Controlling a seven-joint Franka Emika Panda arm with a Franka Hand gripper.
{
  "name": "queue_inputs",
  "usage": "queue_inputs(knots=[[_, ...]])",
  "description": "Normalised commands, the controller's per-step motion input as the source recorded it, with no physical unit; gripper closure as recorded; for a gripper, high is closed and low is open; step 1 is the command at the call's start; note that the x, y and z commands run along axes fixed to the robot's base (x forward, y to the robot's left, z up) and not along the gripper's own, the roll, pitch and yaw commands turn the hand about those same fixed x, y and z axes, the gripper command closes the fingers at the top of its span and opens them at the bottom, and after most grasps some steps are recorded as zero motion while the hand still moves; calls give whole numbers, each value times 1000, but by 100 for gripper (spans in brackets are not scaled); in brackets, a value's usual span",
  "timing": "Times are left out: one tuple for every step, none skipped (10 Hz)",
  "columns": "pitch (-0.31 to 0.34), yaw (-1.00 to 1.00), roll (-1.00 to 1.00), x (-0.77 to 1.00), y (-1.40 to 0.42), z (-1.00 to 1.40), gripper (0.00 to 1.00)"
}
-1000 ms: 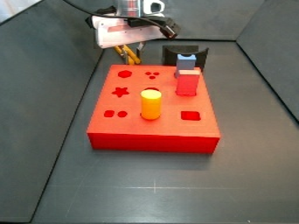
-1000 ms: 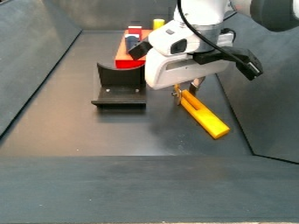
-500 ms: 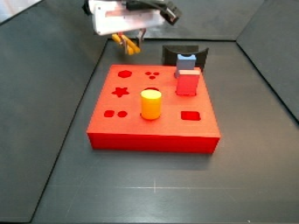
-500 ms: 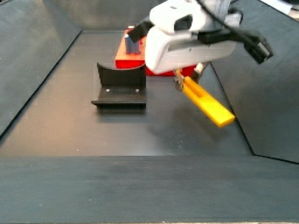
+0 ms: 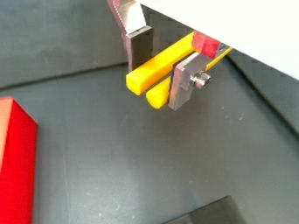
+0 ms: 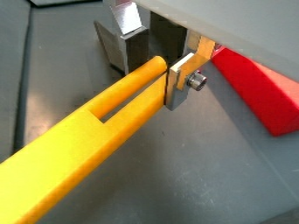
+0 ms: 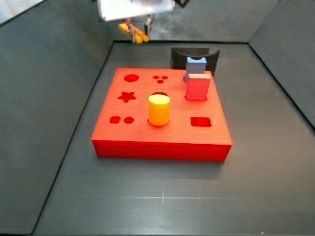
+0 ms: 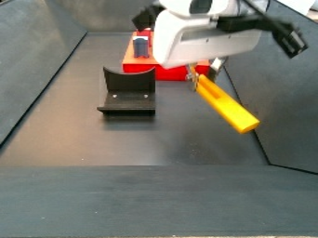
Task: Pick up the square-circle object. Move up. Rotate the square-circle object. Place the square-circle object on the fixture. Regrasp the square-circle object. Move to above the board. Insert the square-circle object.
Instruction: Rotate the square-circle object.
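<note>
Gripper (image 5: 158, 68) fingers (image 5: 184, 83) clamp square-circle object (image 5: 160, 70); board (image 5: 17, 166) nearby.

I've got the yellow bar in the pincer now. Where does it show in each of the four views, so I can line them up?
Wrist view: the square-circle object crosses between the pincer plates, end-on.
Wrist view: the bar runs long toward the camera.
Side view: only a small orange bit under the pincer, behind the board.
Side view: slanting down from the pincer, off the floor.
Shared landmark: the red board.
</note>
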Motion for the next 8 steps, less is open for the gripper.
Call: queue_inputs(knots=[[80, -8, 4, 17, 101, 397, 100], [86, -9, 27, 9, 64, 258, 100], [0, -1000, 0, 0, 0, 0, 100], [-1, -1000, 0, 10, -6, -50, 100], [-1, -1000, 0, 16, 0, -35, 100], [-2, -1000, 0, 19, 0, -26, 100], [-2, -1000, 0, 19, 5, -25, 100], [-2, -1000, 0, 20, 6, -22, 100]])
